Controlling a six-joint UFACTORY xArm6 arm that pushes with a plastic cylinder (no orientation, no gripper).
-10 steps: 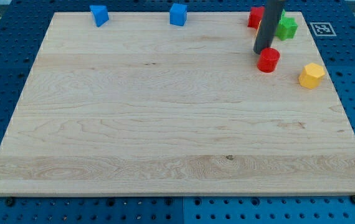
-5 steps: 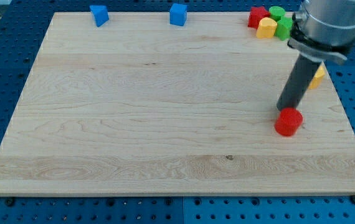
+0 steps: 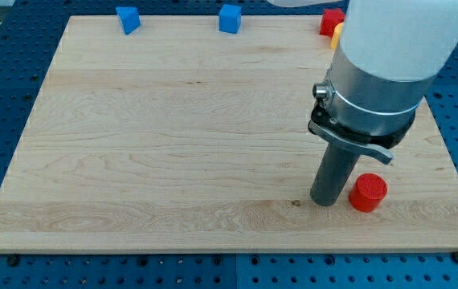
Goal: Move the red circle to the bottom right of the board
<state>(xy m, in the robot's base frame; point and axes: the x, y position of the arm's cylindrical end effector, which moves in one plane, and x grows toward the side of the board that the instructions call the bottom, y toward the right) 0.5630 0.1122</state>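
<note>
1. The arm (image 3: 390,56) is filling up most of the right side of the view, with its silver collar and white upper body hanging over the wooden board (image 3: 173,144).
2. The dark rod is coming down from that collar, and my tip (image 3: 325,201) is sitting on the board near the right end of the near edge. There are no jaws on this thing, just a plain rod, so nothing is being clamped or held.
3. The red circle (image 3: 368,193) is lying just to the right of my tip, very close, though it's hard to say if the two are actually touching. It's sitting in the near right part of the board, a little way in from both edges.
4. Over at the far edge, a blue block (image 3: 128,18) is sitting toward the left and a blue cube (image 3: 229,18) is resting near the middle.
5. At the far right corner, a red block (image 3: 331,20) and a sliver of a yellow block (image 3: 337,32) are peeking out from behind the arm, mostly hidden.
</note>
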